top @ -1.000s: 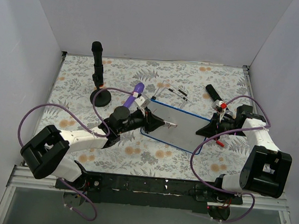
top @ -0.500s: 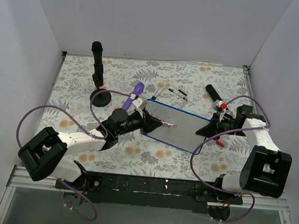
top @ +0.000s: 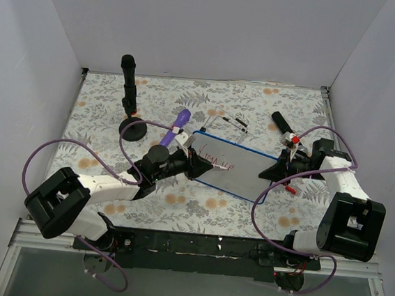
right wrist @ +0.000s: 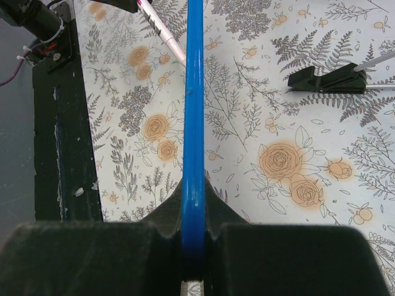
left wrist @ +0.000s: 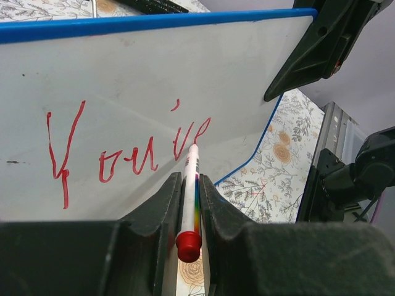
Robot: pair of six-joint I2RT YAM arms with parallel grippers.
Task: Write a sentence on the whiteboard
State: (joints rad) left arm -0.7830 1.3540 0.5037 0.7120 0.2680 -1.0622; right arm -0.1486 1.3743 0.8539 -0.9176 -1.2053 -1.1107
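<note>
1. Far left: black stand (top: 127,92), upright on a round base, on the floral cloth (top: 95,117) (well apart from the rest).
2. Left of centre: left gripper (top: 197,163) (left wrist: 188,180), narrow, pinched on a white marker (left wrist: 191,185) with a red end cap and a rainbow stripe. Barrel lying in the slot between the jaws, tip pointing out front.
3. Marker tip touching the board surface, just under the last red letters.
4. Centre: whiteboard (top: 244,173) (left wrist: 185,68) (right wrist: 194,111), mid-table between the two grippers, glossy white with a thin blue rim, slightly skewed to the table edge.
5. On the left part of the board: sentence (top: 213,163) (left wrist: 123,154), red script, readable as "You've" in the left wrist view (just a red squiggle from above).
6. Just far of the board: thin black-and-white sticks (top: 229,119) lying on the cloth (too small to tell what).
7. Far right: black pen-like piece (top: 284,125), lying on the cloth.
8. Right: right gripper (top: 274,171) (right wrist: 193,191), nearly closed, clamped on the right edge of the whiteboard. Seen edge-on from the right wrist, with the blue rim running straight up from between the jaws.
9. Just near of the right gripper: small red piece (top: 290,189) on the cloth (cannot tell what).
</note>
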